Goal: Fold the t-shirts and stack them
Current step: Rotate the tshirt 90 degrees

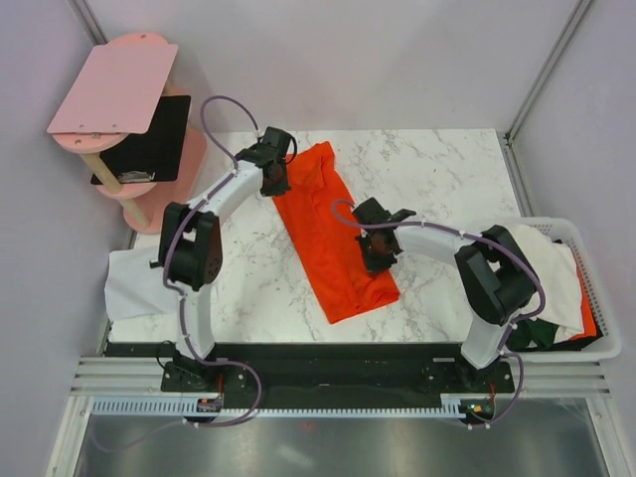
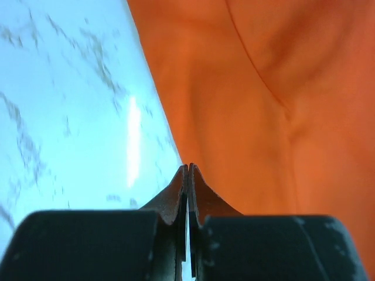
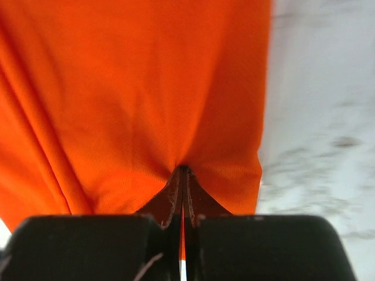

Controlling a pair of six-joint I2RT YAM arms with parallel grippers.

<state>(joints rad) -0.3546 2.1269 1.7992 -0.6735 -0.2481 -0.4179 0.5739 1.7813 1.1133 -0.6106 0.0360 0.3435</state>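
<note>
Pale walls (image 1: 348,60) hem a white marble table (image 1: 447,169), where the orange t-shirt (image 1: 333,234) lies mid-table as a narrow strip (long axis running far-left to near-right), left gripper (image 1: 276,186) shut above its far-left edge, right gripper (image 1: 377,262) pinching its near-right edge.

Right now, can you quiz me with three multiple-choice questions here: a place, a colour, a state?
1. Where is the basket? A far left; B at the table's right edge; C on a shelf.
2. What colour is the t-shirt lying mid-table? A green; B white; C orange.
3. How is the right gripper? A wide open; B shut on the t-shirt; C holding a board.
Key: B, it sits at far right; C, bright orange in every view; B, cloth puckers at its closed tips.
</note>
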